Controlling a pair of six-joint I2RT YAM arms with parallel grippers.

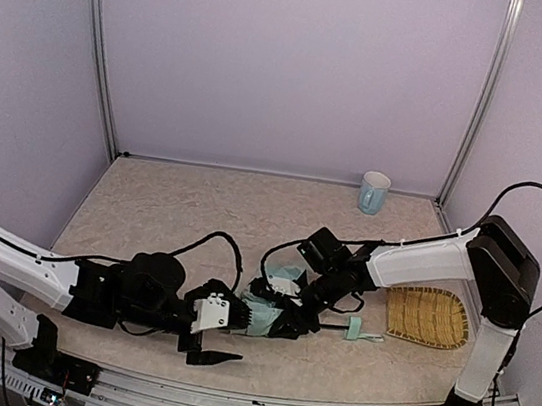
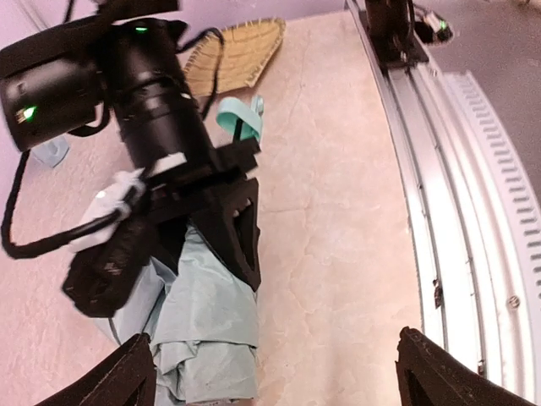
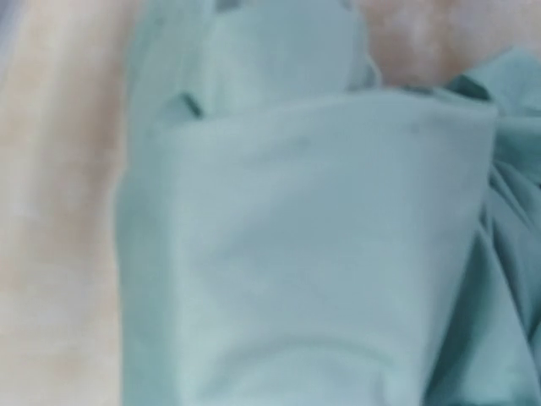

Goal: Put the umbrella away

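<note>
Beside the woven straw mat [image 1: 426, 318], on the table [image 1: 169, 209], lies the folded mint-blue umbrella [image 2: 207, 326], its handle [image 1: 352, 328] nearest the mat. The right gripper [image 2: 166, 292] sits over the fabric farther from the mat, a black finger on each side; whether it pinches cannot be told. Farther still, the left gripper [image 1: 222, 336] has fingers spread wide, holding nothing.
</note>
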